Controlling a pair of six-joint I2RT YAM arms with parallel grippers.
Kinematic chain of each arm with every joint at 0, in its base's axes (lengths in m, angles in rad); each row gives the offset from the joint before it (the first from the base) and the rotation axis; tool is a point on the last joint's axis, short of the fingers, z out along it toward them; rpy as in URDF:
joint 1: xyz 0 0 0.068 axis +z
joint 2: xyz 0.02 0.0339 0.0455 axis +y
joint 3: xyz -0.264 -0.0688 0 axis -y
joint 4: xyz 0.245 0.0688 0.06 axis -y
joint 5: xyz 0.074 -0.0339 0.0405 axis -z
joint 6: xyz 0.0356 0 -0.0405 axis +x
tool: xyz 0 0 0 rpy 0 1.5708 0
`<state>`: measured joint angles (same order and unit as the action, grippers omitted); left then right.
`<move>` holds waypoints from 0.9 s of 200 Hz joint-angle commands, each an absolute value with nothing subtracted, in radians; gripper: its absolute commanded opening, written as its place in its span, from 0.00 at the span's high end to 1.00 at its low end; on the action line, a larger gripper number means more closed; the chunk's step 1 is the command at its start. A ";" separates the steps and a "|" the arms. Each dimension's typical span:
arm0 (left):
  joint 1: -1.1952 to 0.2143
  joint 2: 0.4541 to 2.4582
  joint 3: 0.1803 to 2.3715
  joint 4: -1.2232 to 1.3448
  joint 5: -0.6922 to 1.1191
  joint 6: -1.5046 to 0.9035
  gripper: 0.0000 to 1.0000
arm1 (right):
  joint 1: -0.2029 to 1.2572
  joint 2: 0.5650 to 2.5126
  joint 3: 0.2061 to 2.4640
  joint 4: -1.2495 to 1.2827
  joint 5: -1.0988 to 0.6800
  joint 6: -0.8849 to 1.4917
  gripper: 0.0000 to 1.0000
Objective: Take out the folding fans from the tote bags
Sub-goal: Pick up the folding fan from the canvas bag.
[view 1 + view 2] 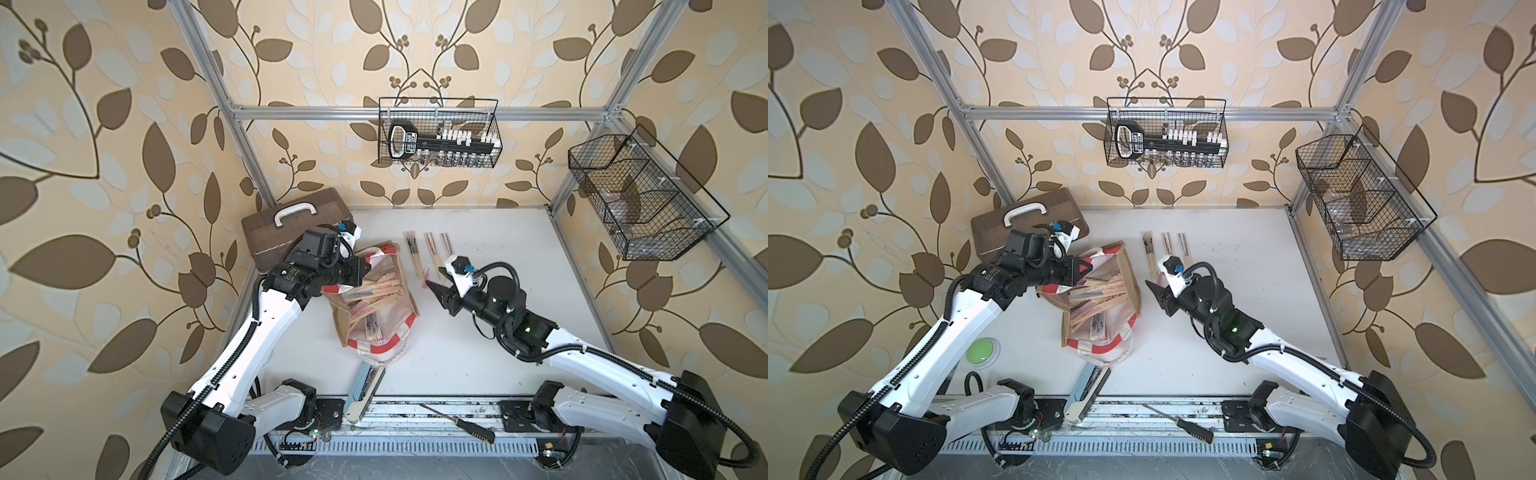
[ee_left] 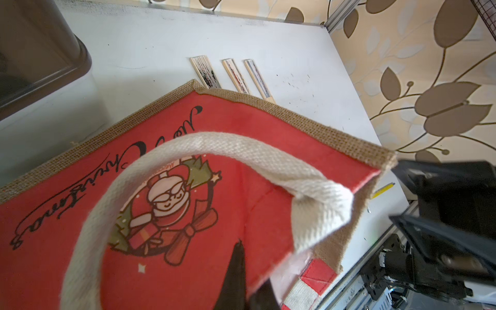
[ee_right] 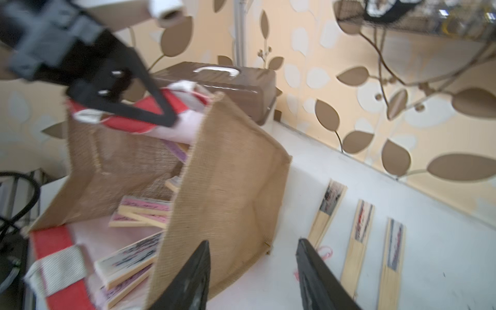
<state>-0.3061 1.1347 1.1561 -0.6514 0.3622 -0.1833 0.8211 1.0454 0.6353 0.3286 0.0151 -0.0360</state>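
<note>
The right gripper [image 1: 434, 277] hangs right of centre in both top views. Its jaws are well apart with nothing between them, and its tips are aimed left at the brown side wall of the tote bag [image 1: 406, 286]. Just past that wall, on the pale lining inside, lie the folding fans [image 1: 374, 291] yet to come out. They form a loose heap, most with their long axes running roughly left to right across the frame, so nearly in line with the gripper's reach rather than across it. The left gripper [image 1: 365, 268] is clamped on the bag's upper red-and-white rim and holds the mouth agape, so the right arm looks the free and nearer one. Above the right gripper, three fans [image 1: 432, 254] lie side by side on the bench [image 1: 498, 232]
</note>
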 commanded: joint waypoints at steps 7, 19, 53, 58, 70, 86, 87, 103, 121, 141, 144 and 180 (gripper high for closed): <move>-0.302 1.121 1.179 -0.643 0.375 -0.180 1.00 | 0.976 1.038 0.629 0.438 0.057 -0.208 0.48; -0.302 1.120 1.177 -0.639 0.383 -0.179 1.00 | 1.023 1.074 0.630 0.480 0.073 -0.225 0.49; -0.302 1.111 1.175 -0.637 0.396 -0.180 1.00 | 1.112 1.239 0.706 0.539 0.127 -0.271 0.51; -0.302 1.111 1.175 -0.637 0.397 -0.180 1.00 | 1.122 1.266 0.718 0.558 0.147 -0.271 0.52; -0.302 1.113 1.181 -0.646 0.416 -0.174 1.00 | 1.145 1.334 0.749 0.615 0.200 -0.257 0.54; -0.302 1.120 1.194 -0.663 0.417 -0.171 1.00 | 1.173 1.433 0.788 0.680 0.232 -0.262 0.54; -0.302 1.120 1.194 -0.664 0.415 -0.170 1.00 | 1.175 1.440 0.792 0.681 0.241 -0.262 0.54; -0.302 1.107 1.197 -0.672 0.404 -0.167 1.00 | 1.184 1.536 0.836 0.730 0.348 -0.246 0.54; -0.302 1.085 1.194 -0.670 0.409 -0.166 1.00 | 1.184 1.617 0.866 0.768 0.406 -0.239 0.55; -0.302 1.077 1.195 -0.674 0.408 -0.163 1.00 | 1.184 1.677 0.919 0.727 0.418 -0.223 0.55; -0.302 1.078 1.195 -0.675 0.411 -0.163 1.00 | 1.183 1.685 0.923 0.726 0.421 -0.223 0.55; -0.302 1.090 1.213 -0.697 0.404 -0.179 1.00 | 1.166 1.772 0.923 0.808 0.411 -0.203 0.55</move>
<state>-0.3061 1.1065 1.1637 -0.6861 0.3855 -0.1822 1.1790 1.7218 0.9051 0.7204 0.3874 -0.2195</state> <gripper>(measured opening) 0.046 0.452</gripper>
